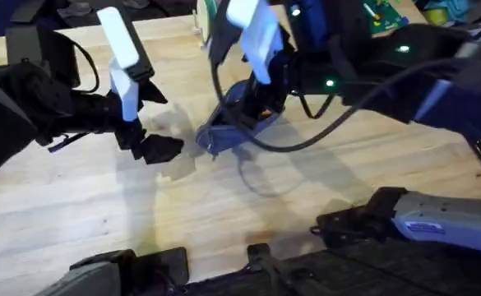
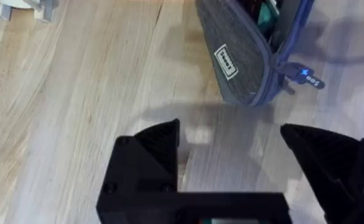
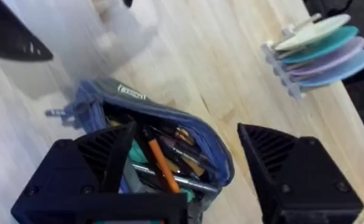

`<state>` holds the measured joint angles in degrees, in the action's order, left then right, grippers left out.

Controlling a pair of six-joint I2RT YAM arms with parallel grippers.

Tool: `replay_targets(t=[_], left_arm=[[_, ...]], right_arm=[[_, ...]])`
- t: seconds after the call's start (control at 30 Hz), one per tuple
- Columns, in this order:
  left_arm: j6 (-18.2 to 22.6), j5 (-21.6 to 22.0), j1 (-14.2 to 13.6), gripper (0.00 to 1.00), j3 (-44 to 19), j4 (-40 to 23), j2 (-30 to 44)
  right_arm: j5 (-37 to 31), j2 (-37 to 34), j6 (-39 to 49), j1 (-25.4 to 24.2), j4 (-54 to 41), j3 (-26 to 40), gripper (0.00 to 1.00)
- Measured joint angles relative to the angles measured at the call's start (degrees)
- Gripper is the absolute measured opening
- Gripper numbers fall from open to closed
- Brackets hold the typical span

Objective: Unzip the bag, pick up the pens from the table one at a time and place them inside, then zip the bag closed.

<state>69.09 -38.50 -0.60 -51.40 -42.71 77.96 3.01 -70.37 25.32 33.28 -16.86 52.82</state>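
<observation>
Overhead showed the bag [image 1: 233, 123] mid-table [image 1: 100, 222], nearer the far edge, unzipped, pens [image 3: 163, 165] inside. Right gripper [image 3: 188, 180] hung over its mouth, jaws spread. Left gripper [image 2: 231, 162] just beside it, jaws spread, empty.

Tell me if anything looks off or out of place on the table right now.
Nothing looks spilled or damaged. The bag lies unzipped on the table, its mouth gaping with pens crammed inside at mixed angles. A rack of coloured plates stands near the edge.
</observation>
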Motion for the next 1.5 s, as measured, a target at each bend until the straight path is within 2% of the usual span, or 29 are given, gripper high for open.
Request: replay_targets(t=[0.2, 0.4, 0.67, 0.8, 0.9, 0.93, 0.97, 1.33, 1.5], left_arm=[[2.54, 0.85, 0.00, 0.993, 0.00, 1.14, 3.93], [3.93, 0.78, 0.00, 0.993, 0.00, 2.40, 6.40], [4.55, 0.63, 0.20, 0.993, 0.00, 4.16, 6.90], [4.67, 0.00, 1.71, 0.993, 0.00, 4.23, 6.90], [4.98, -0.78, 3.44, 0.993, 0.00, 4.56, 6.90], [6.34, -1.44, 5.52, 0.993, 0.00, 4.60, 6.90], [6.65, -1.72, 5.76, 0.993, 0.00, 4.60, 6.90], [9.73, -3.15, 6.01, 0.993, 0.00, 4.61, 12.39], [12.17, -6.08, 6.01, 0.993, 0.00, 4.62, 14.56]], right_arm=[[0.01, 4.51, -13.35, 0.89, -1.01, 0.05, 0.998], [0.01, 6.65, -24.35, 4.18, -4.22, 0.07, 0.998], [0.01, 6.66, -31.86, 9.27, -6.99, 0.07, 0.998], [0.03, 6.65, -34.75, 11.03, -8.91, 0.07, 0.998], [0.02, 6.67, -37.54, 11.73, -9.87, 0.07, 0.998], [0.03, 6.67, -43.65, 11.89, -10.08, 0.07, 0.997], [0.02, 6.67, -45.10, 11.89, -10.15, 0.07, 0.998], [0.02, 5.69, -59.44, 11.93, -10.19, 0.09, 0.998], [0.02, 3.64, -67.12, 12.01, -10.23, 0.09, 0.998]])
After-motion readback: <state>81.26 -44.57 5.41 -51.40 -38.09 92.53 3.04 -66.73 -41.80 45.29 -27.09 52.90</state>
